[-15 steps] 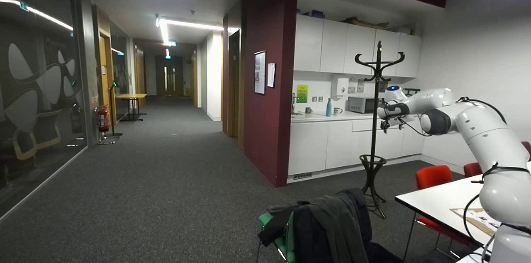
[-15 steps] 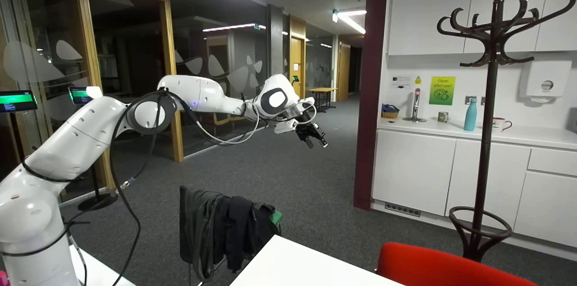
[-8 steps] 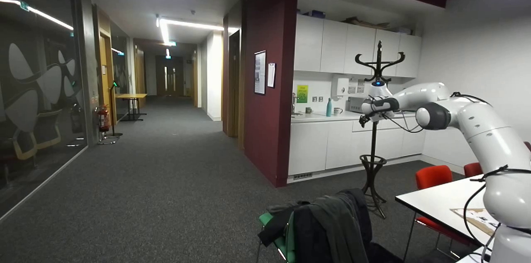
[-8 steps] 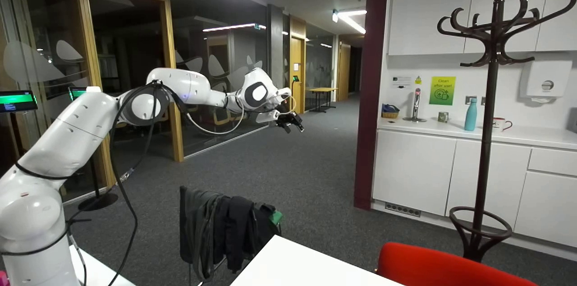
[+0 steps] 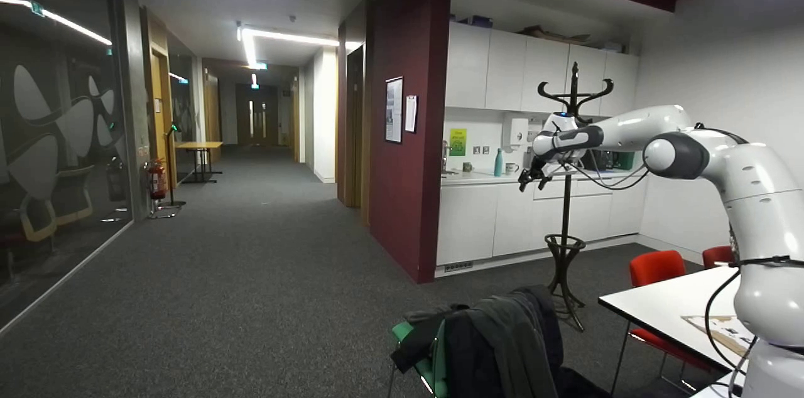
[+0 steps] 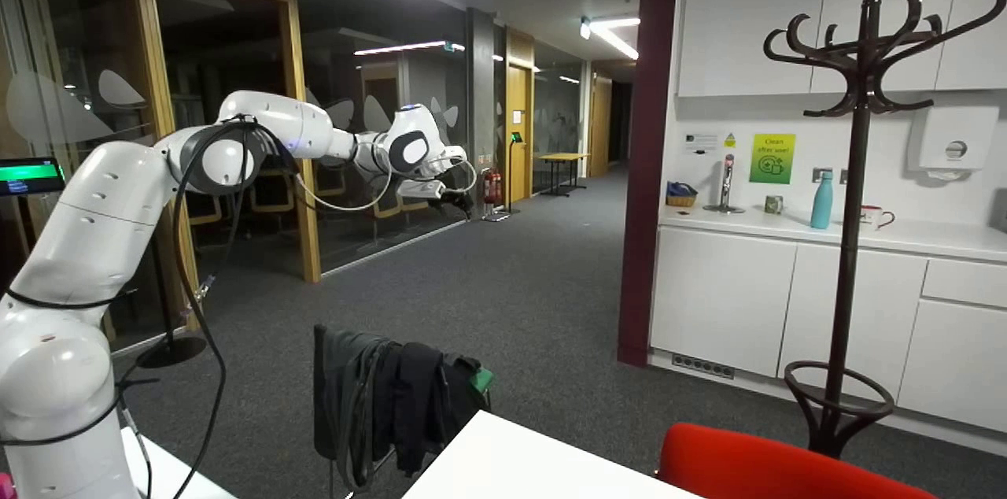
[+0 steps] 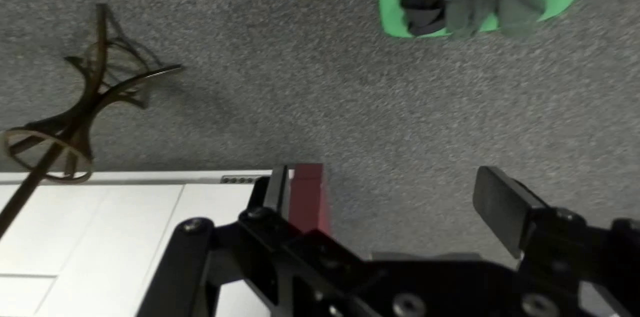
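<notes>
In the wrist view, the gripper (image 7: 382,189) has its two fingers (image 7: 502,209) spread wide, with nothing held between them. The grey floor (image 7: 390,122) shows through the gap, and a bit of the dark red wall (image 7: 306,194) shows right by one finger. The green chair (image 7: 392,9) is near the top, with dark clothes (image 7: 422,9) on it. The coat stand (image 7: 90,99) is on the left, and the white cupboards (image 7: 100,227) are at the bottom left.

In an exterior view, the white arm (image 5: 754,188) bends over and holds the gripper up in the air, tipped down. It touches nothing. The nearest thing seems to be the green chair, standing low on the floor, with the clothes hung over its back. From here the gripper looks close to the coat stand, a bit to its left. A red chair (image 5: 656,267) stands by the white table (image 5: 659,304), which has a brown card (image 5: 722,330) on it.

In an exterior view, a bottle (image 6: 820,201), a mug (image 6: 869,216) and a tap (image 6: 728,184) stand on the counter (image 6: 956,238). The coat stand is well apart from the gripper here, off to the right. The fingers look too small and dark here to show how wide the gap is.

I think the step in hand is just a reach through the air, with no grip made. A next move calls for room around the arm, and the spread fingers must get close to a thing before they can squeeze it.
</notes>
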Controlling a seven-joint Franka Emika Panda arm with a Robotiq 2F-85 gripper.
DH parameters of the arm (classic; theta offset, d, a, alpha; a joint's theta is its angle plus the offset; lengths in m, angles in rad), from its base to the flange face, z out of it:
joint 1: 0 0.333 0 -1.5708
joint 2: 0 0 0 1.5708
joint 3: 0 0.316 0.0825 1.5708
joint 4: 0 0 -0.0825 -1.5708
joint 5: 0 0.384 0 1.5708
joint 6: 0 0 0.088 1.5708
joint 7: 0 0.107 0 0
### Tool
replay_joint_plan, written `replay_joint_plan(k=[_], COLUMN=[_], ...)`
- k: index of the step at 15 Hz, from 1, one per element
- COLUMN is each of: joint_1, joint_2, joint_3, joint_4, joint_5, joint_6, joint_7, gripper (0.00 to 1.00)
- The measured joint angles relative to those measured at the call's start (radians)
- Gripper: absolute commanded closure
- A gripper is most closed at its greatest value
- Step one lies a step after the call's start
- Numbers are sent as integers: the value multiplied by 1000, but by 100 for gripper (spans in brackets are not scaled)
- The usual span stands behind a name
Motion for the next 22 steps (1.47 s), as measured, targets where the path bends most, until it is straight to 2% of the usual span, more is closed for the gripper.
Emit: replay_joint_plan(k=[3, 6, 15, 22], joint_1=[-1, -5, 5, 134], joint_2=[-57, -84, -58, 9], joint_3=[37, 41, 41, 106], joint_4=[-59, -75, -81, -143], joint_5=[99, 153, 156, 150], joint_6=[-118, -256, -286, -366], joint_7=[-105, -165, -173, -172], gripper=[0, 0, 0, 0])
